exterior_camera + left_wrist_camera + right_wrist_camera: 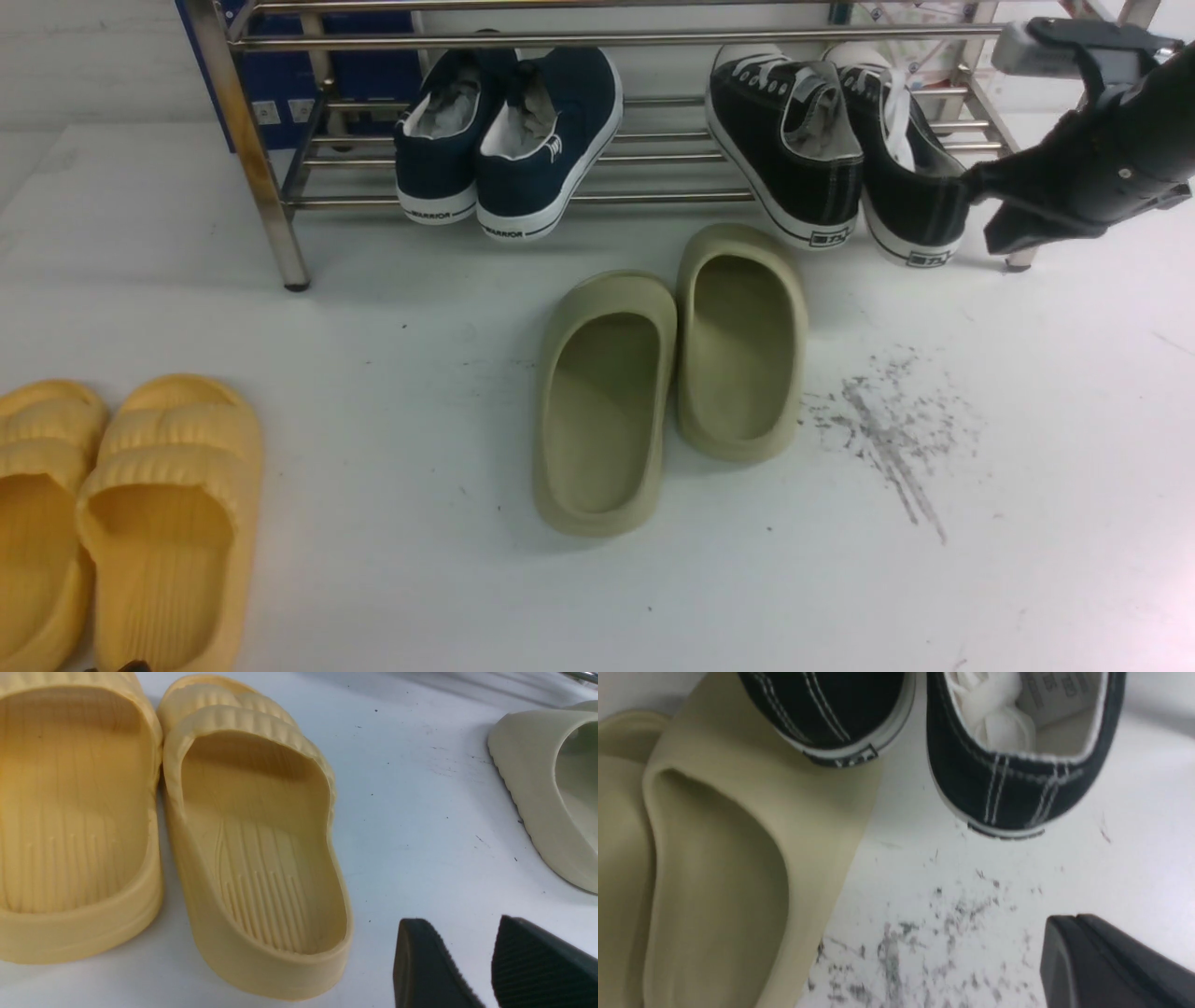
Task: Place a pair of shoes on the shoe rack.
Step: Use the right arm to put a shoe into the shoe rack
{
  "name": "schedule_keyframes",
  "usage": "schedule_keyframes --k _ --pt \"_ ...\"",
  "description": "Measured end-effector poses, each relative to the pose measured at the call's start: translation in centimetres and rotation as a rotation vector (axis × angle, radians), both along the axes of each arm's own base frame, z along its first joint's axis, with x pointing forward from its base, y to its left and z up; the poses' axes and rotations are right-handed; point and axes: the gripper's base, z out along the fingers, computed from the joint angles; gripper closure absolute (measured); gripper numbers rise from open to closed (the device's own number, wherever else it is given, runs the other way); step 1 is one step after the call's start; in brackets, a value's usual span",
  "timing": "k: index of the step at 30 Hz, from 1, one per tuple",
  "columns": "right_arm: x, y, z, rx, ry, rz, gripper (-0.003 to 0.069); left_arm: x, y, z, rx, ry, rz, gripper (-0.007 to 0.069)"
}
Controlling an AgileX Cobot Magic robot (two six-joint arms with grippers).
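- The pair of shoes (840, 154) is seen at the upper right of the front view, both black sneakers resting toe-up on the lower bars of the shoe rack (653, 37), heels hanging over the front bar toward the table (420, 373).
- The right gripper (980, 182) is found at the far right of the front view, its tip touching or just beside the heel of the outer black sneaker; which of the two cannot be told.
- In the right wrist view, the fingers (1106, 961) are seen pressed together at the lower right, clenched on nothing, with both sneaker heels at the top of the frame.
- The left gripper (486, 966) is shown only in the left wrist view, at the lower right, with its fingers spread and nothing between them.
- A pair of navy sneakers (509, 135) is placed on the rack at upper centre.
- Two olive slippers (672, 373) are laid side by side on the table at centre, below the rack.
- Two yellow slippers (121, 523) are set at the lower left.
- Dark scuff marks (887, 429) are spread on the table right of the olive slippers.
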Motion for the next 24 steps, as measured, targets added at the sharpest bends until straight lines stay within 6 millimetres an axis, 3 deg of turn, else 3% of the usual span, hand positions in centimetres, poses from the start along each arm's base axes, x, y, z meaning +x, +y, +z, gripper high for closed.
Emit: schedule_keyframes --k 8,24 --pt "2.4 0.5 -2.0 0.099 -0.111 -0.041 0.0662 0.0 0.0 0.0 0.0 0.0 0.0 0.0386" --pt "3.3 1.2 -1.7 0.178 -0.223 0.004 0.0662 0.0 0.0 0.0 0.0 0.0 0.0 0.0386"
